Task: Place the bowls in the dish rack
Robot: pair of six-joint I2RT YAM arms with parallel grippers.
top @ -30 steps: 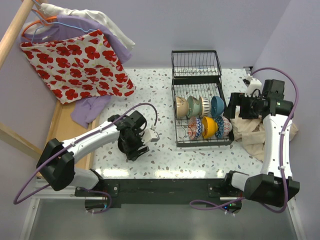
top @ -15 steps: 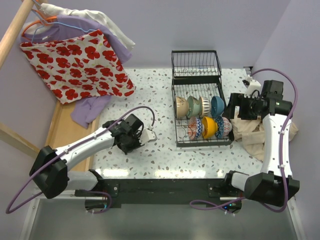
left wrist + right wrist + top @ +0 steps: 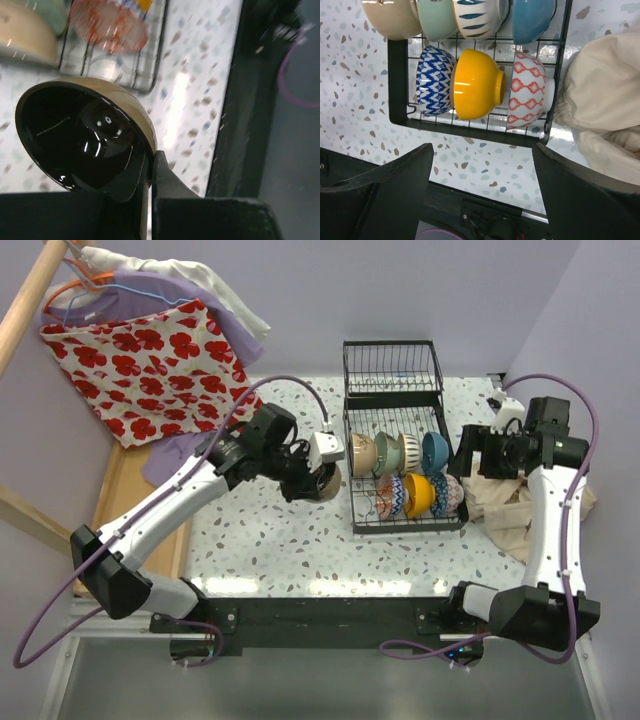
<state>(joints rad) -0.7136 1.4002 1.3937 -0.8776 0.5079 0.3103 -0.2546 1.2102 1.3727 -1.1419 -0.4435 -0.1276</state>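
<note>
Bowl (image 3: 80, 135), glossy dark inside and tan outside: my left gripper (image 3: 150, 172) is clamped on its rim and holds it tilted over the table (image 3: 300, 560), just left of the dish rack (image 3: 405, 527). Seven other bowls (image 3: 475, 82) stand on edge in the rack, two rows. My right gripper (image 3: 482, 150) is spread wide, empty, by the rack's right edge.

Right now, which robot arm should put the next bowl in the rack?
Left, probably. The left jaws are shut on the rim of the dark bowl, close beside the dish rack. The right jaws stand open and empty at the rack's other side.
</note>
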